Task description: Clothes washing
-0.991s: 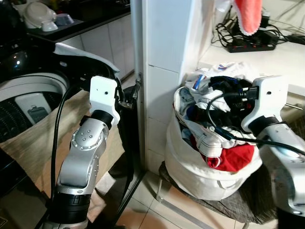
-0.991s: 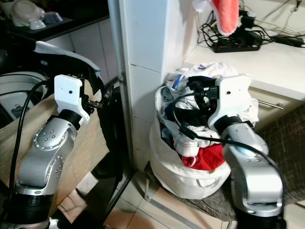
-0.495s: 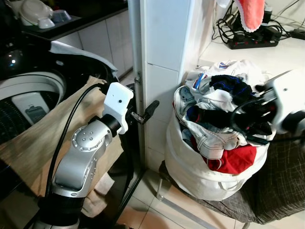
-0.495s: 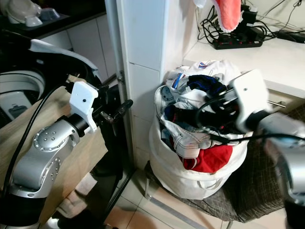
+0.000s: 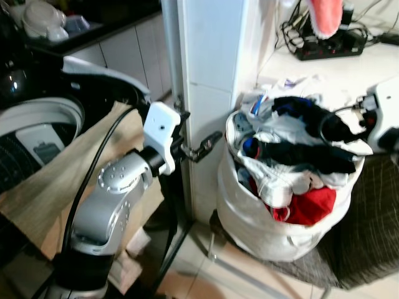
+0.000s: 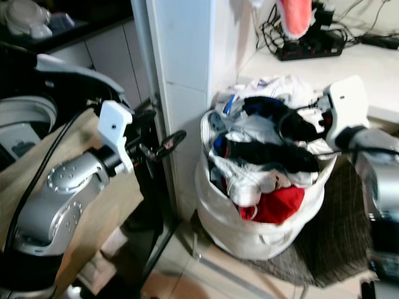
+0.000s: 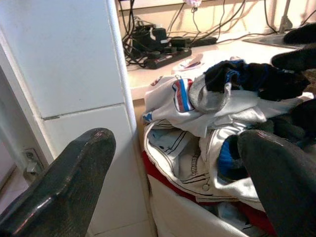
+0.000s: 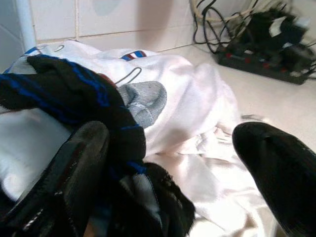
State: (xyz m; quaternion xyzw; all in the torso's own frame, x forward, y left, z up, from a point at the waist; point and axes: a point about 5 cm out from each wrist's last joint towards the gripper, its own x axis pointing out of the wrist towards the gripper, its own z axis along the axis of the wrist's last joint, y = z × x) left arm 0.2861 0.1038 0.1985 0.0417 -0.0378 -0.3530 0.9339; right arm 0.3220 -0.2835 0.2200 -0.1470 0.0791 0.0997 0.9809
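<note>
1. My left gripper [image 5: 211, 142] has its fingers spread in open space in front of the white tiled pillar [image 5: 212, 56], left of the white laundry bag [image 5: 249, 215]
2. The bag's mouth is heaped with clothes [image 5: 293, 140] above the rim, so there is no open way down inside
3. My right gripper [image 8: 173, 163] hangs fingers apart just over the heap, a black and blue garment [image 8: 64, 98] close by one finger
4. Behind the heap the counter [image 5: 349, 71] lies open up to a power strip [image 5: 330, 47] and tangled cables
5. To my left stand the washing machine [image 5: 37, 131] and a tan cloth [image 5: 56, 180]
</note>
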